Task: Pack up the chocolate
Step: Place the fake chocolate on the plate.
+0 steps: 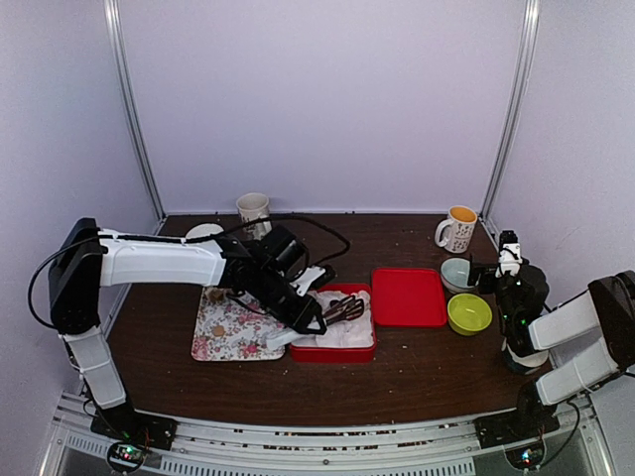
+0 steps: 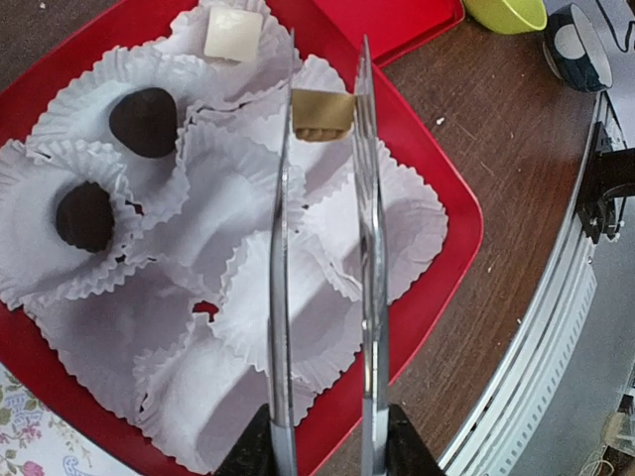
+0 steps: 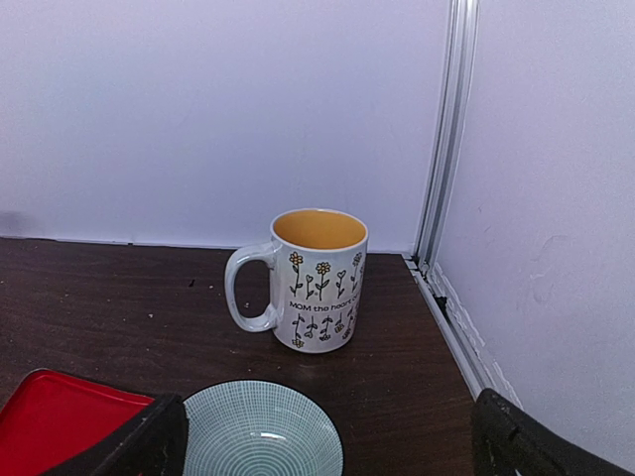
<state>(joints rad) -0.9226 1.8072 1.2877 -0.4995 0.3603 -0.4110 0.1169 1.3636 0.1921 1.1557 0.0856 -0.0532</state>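
Observation:
A red box [image 2: 437, 203] lined with white paper cups [image 2: 238, 258] sits mid-table, also in the top view [image 1: 337, 349]. Two dark chocolates [image 2: 145, 121] [image 2: 84, 216] and a pale piece [image 2: 233, 33] lie in the cups. My left gripper [image 2: 322, 451] is shut on metal tongs [image 2: 370, 248], whose tips pinch a tan chocolate [image 2: 322, 114] just above an empty cup. In the top view the left gripper [image 1: 303, 312] hangs over the box's left side. My right gripper [image 1: 506, 260] is open and empty at the right, facing a mug; it also shows in the right wrist view [image 3: 332, 441].
A red lid [image 1: 409, 297] lies right of the box. A green bowl [image 1: 469, 313], a teal bowl [image 3: 260, 431] and a flowered mug [image 3: 316, 280] stand at the right. A floral tray [image 1: 233, 327] lies left of the box, a mug at the back.

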